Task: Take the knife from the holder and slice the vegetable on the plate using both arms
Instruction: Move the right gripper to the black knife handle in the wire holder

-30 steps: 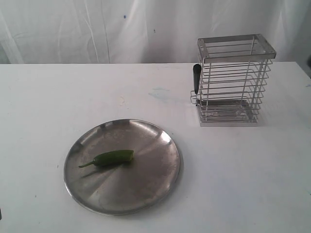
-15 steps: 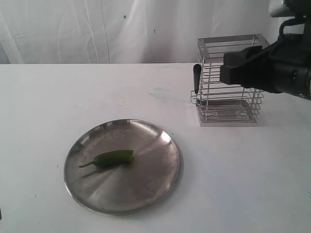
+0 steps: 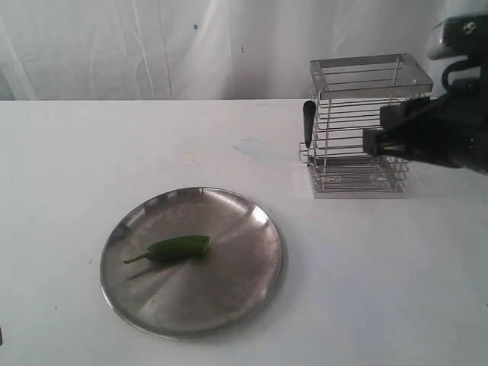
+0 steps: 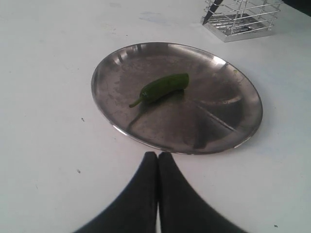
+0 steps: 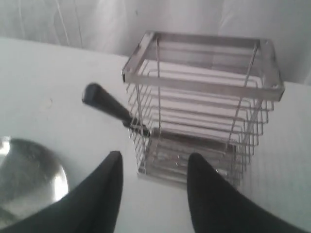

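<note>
A green chilli lies left of centre on the steel plate. The wire holder stands at the back right, and the knife's black handle sticks up at its left side. My right arm hangs in front of the holder's right part. In the right wrist view my right gripper is open and empty, facing the holder and knife handle. My left gripper is shut and empty, just short of the plate's rim, with the chilli beyond.
Plain white table and a white cloth backdrop behind it. The holder's base and the knife handle show at the far edge of the left wrist view. The plate's edge shows in the right wrist view.
The right arm came in from the right, covering the holder's upper part, and has since drawn back to the right and lower. Plate, chilli and knife have not moved.
</note>
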